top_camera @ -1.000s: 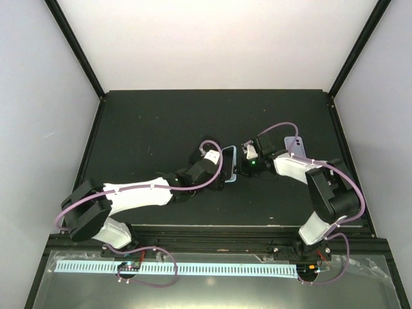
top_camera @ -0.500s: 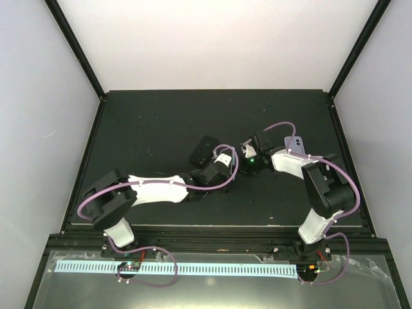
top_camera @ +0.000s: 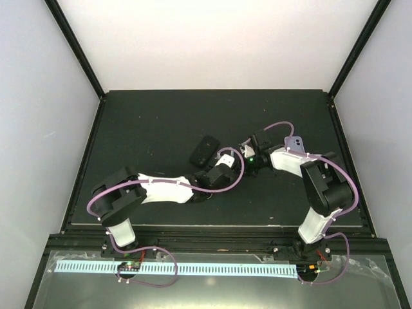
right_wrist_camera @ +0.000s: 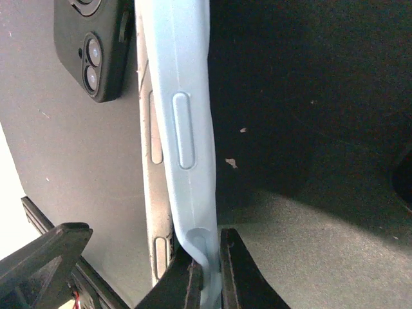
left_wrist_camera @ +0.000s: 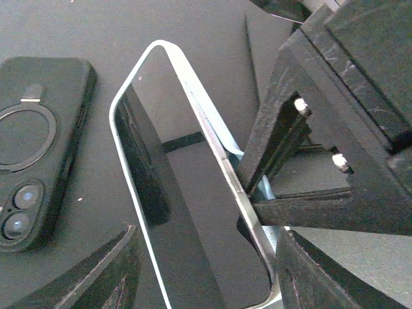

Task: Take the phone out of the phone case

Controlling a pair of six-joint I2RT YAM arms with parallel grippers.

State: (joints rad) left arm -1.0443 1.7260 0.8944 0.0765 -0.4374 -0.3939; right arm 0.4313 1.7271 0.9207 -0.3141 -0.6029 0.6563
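Since a second earlier, the left arm had swung nearer, baring a black cased phone (top_camera: 204,150) on the bench (top_camera: 148,116). Beside it the left tool (top_camera: 230,167) and right tool (top_camera: 247,154) met, their grips too small to judge from above. At the left wrist, the left tool's fingers (left_wrist_camera: 103,270) stood part open at the phone's sides. At the right wrist, the right tool was pressed together on the pale blue case (right_wrist_camera: 183,129), which bowed away from the phone's silver side.

phone (left_wrist_camera: 168,248): glossy black glass, shiny metal rim | pale blue phone case (right_wrist_camera: 185,145): smooth, matt, rubbery | table (left_wrist_camera: 193,38): matt, dark
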